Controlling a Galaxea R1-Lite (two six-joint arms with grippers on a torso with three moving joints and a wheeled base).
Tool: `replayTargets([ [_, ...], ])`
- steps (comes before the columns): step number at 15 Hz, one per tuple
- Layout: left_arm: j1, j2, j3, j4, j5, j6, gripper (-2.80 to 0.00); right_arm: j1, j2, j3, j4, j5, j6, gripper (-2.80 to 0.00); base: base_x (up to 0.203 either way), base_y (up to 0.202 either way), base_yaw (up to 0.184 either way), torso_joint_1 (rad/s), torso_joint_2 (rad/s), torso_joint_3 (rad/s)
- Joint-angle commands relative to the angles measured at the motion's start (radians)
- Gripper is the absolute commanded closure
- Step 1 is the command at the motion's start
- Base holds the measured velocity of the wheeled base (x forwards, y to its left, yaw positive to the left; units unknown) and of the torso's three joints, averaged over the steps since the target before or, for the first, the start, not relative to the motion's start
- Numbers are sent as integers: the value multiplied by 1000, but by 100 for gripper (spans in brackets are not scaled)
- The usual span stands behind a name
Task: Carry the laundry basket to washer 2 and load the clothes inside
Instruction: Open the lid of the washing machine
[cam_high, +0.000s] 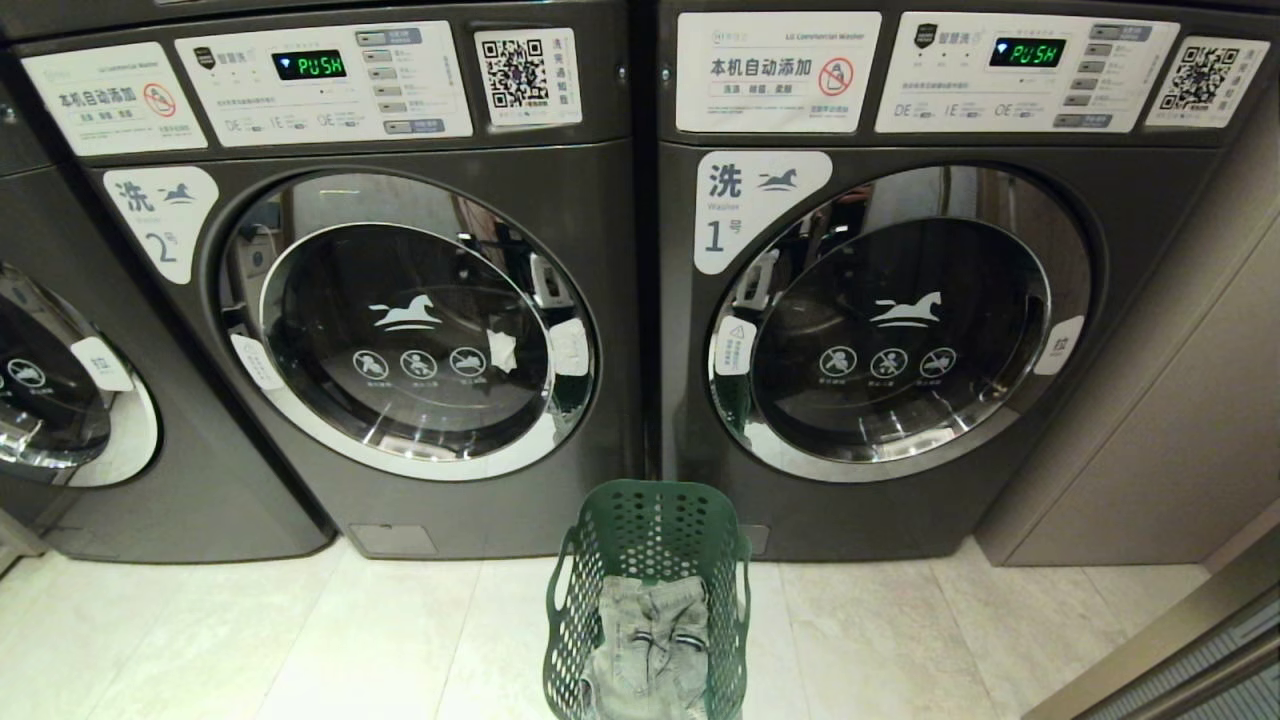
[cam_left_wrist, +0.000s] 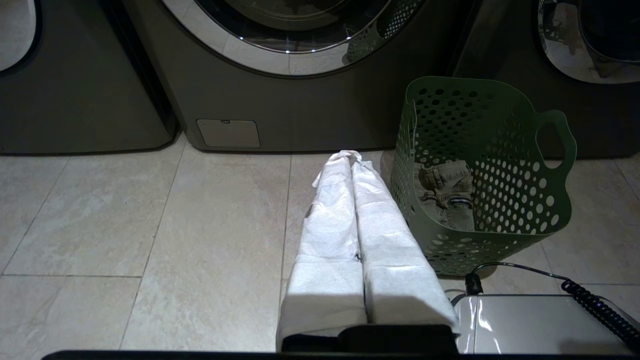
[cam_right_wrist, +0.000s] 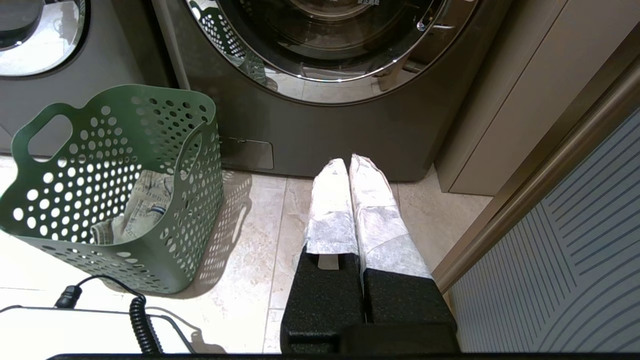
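A green perforated laundry basket (cam_high: 650, 520) stands on the tiled floor between the two front washers, with pale grey clothes (cam_high: 650, 640) lying in its bottom. Washer 2 (cam_high: 420, 500) is the machine on the left, its round door shut. My left gripper (cam_left_wrist: 351, 156) is shut and empty, hanging just left of the basket (cam_left_wrist: 500, 200). Off to the basket's (cam_right_wrist: 125, 150) right side hangs my right gripper (cam_right_wrist: 347, 161), also shut and empty, in front of washer 1. Neither arm shows in the head view.
Washer 1 (cam_high: 900, 500) stands on the right with its door shut. A third washer (cam_high: 60, 400) sits at the far left. A beige wall panel (cam_high: 1180, 420) and a ribbed panel (cam_right_wrist: 575, 260) close off the right side. The robot's white base (cam_left_wrist: 540, 325) and coiled cable (cam_left_wrist: 595, 305) lie low in front.
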Motion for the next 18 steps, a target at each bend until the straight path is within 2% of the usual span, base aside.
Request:
replayTargets([
  [1, 0, 2, 0, 2, 0, 3, 0, 1, 1, 0, 1, 1, -1, 0, 0, 0, 0, 0, 0, 0],
  [18, 0, 2, 0, 2, -1, 16, 0, -1, 1, 0, 1, 1, -1, 0, 0, 0, 0, 2, 2, -179],
])
